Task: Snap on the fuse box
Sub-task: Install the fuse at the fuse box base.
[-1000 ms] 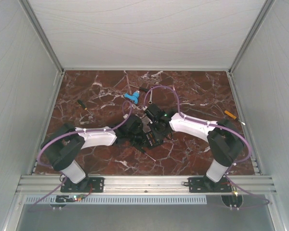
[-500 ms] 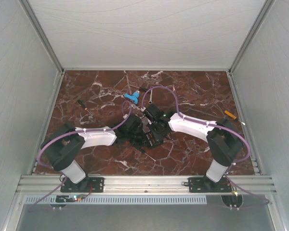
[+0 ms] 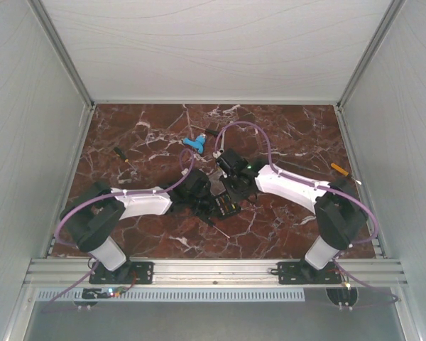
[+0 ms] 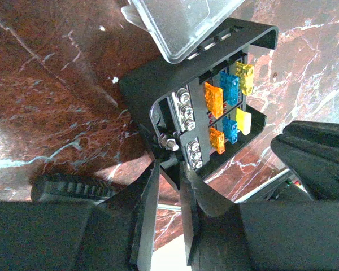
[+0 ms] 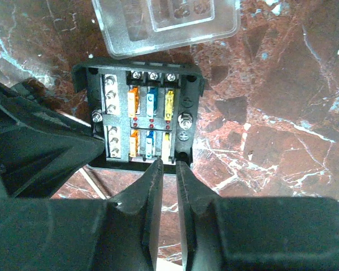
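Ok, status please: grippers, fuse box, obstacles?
Left gripper clamped on black square plastic fuse box. Right gripper at its edge, grip unclear. Clear square lid off, beside it.

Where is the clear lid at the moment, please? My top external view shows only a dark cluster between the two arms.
Observer: The clear lid is off the fuse box. In the right wrist view it lies right beside the box's far edge.
Operator: Thank you. Are any fuses fitted?
Observer: Yes, the open box holds two rows of orange, blue and yellow fuses.
Operator: And is the left arm holding anything?
Observer: In its own wrist view the left gripper appears to pinch the box's edge between nearly closed fingers.
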Available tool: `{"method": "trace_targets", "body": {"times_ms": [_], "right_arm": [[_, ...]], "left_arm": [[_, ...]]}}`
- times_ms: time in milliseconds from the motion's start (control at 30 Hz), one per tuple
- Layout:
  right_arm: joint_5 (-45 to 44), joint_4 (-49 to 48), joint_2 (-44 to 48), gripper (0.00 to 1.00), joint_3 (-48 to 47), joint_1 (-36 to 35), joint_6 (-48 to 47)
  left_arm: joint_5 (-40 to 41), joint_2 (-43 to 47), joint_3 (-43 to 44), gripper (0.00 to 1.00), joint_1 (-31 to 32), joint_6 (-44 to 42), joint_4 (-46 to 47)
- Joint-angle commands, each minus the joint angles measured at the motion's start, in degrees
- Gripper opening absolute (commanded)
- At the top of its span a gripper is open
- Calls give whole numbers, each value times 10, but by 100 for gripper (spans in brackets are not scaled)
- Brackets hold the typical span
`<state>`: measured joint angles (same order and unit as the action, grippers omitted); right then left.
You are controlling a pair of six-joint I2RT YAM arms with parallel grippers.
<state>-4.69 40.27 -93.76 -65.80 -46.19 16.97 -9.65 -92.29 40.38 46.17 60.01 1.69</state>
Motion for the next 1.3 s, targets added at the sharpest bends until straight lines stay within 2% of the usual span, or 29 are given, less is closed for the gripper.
{"method": "trace_targets", "body": {"times_ms": [0, 367, 767, 1267], "right_arm": [[-1, -12, -5, 14, -14, 7, 7], [27, -28, -36, 15, -7, 8, 11], [23, -4, -60, 2, 5, 8, 10], [11, 32, -198, 0, 42, -10, 0]], "left_arm": [[-6, 10, 5, 21, -2, -2, 17], [-7, 8, 5, 21, -1, -2, 18], [-9, 9, 5, 20, -2, -1, 19], [-4, 9, 4, 20, -3, -2, 19]]}}
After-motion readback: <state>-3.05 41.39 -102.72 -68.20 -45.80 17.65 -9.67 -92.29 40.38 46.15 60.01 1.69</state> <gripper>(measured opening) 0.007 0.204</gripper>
